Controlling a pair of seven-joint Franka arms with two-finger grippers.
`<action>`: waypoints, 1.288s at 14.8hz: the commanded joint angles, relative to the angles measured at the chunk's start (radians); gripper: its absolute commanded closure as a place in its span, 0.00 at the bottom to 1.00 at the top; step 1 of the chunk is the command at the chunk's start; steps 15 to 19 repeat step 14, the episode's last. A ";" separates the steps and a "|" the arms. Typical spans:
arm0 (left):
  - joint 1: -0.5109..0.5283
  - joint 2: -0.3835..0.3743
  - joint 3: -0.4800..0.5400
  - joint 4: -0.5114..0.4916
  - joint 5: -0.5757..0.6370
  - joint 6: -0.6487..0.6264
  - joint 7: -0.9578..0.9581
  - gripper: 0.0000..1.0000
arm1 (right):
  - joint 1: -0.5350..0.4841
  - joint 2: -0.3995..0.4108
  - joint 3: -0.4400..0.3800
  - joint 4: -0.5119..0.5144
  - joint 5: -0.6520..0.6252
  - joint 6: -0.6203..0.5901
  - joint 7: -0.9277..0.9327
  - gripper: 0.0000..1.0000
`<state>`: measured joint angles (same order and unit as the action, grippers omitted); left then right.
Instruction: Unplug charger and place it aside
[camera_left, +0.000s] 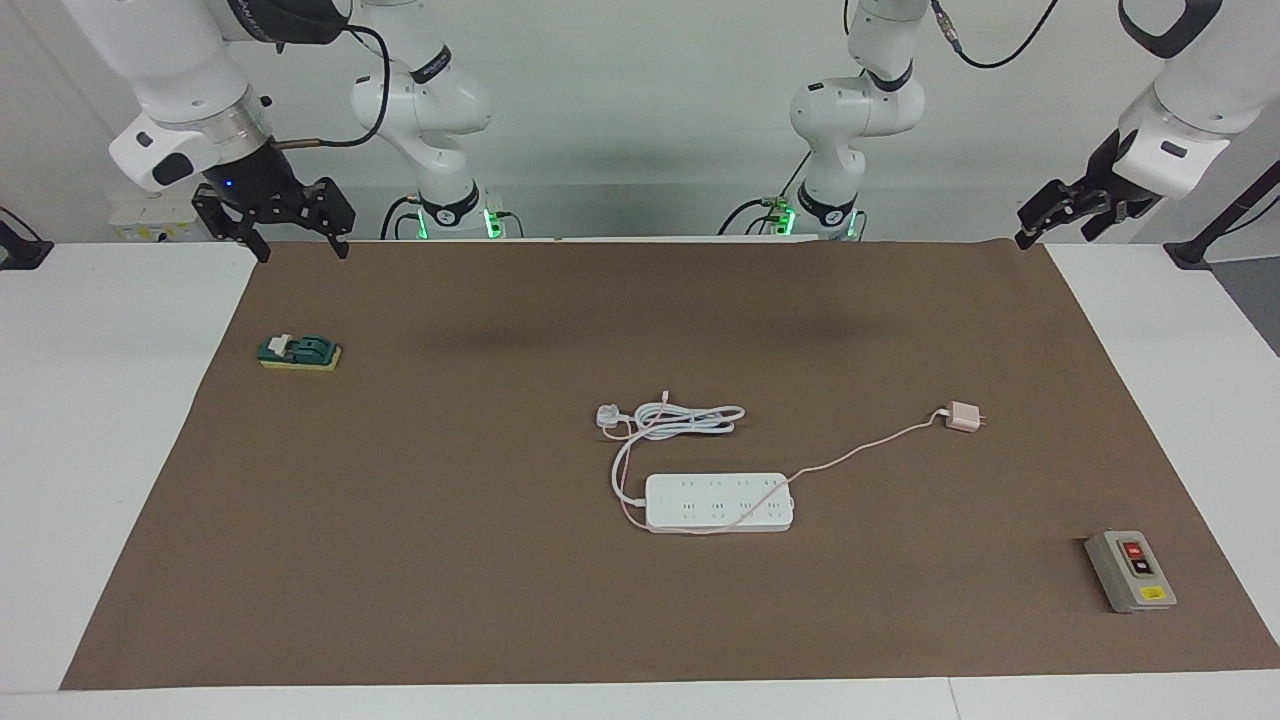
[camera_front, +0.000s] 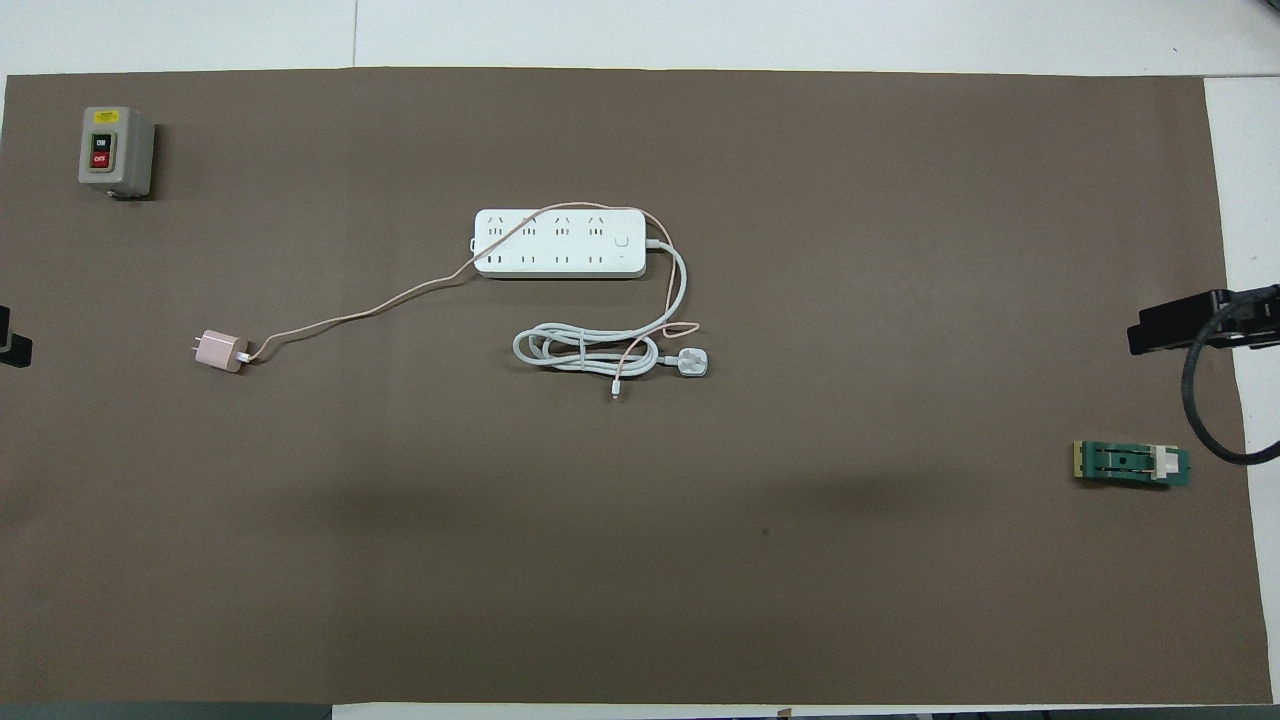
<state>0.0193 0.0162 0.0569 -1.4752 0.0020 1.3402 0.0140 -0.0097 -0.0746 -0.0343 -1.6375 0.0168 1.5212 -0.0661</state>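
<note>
I'm holding my right gripper (camera_left: 295, 232) up over the right arm's end of the table, above the edge of the brown mat (camera_left: 400, 560), fingers spread wide with nothing between them. My left gripper (camera_left: 1050, 218) is hanging over the mat's corner at the left arm's end; its fingers are spread wide too. Both are well apart from anything on the table.

The charger (camera_left: 965, 417) is lying on its side on the mat, prongs showing and pointing toward the left arm's end, well apart from the white power strip (camera_left: 719, 502). Its thin pink cable (camera_left: 860, 446) is trailing across one end of the strip and looping round past the coiled white cord (camera_left: 680, 420) and the three-pin plug (camera_left: 607, 415). The strip's sockets are all looking bare in the overhead view, so I'm judging the charger is already out and set aside.

I'm reading this as the closing step: arms parked clear, nothing in hand. If anything is still called for, it's just keeping both grippers clear of the mat; a regrasp would need the left gripper dropping over the cube and pinching its flat sides, minding the cable draped on the strip.

Also sitting around: a grey switch box with red and black buttons (camera_left: 1131, 571) toward the left arm's end, and a green knife switch on a yellow base (camera_left: 299, 351) toward the right arm's end.
</note>
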 joint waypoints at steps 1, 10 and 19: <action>-0.010 -0.009 0.006 -0.005 0.012 0.008 0.015 0.00 | -0.013 -0.021 0.013 -0.019 -0.004 0.004 0.012 0.00; -0.018 -0.009 0.004 -0.011 0.007 0.072 0.009 0.00 | -0.018 -0.021 0.013 -0.021 -0.005 0.004 0.017 0.00; -0.018 -0.009 0.005 -0.011 0.007 0.076 0.007 0.00 | -0.016 -0.022 0.013 -0.021 -0.005 0.004 0.011 0.00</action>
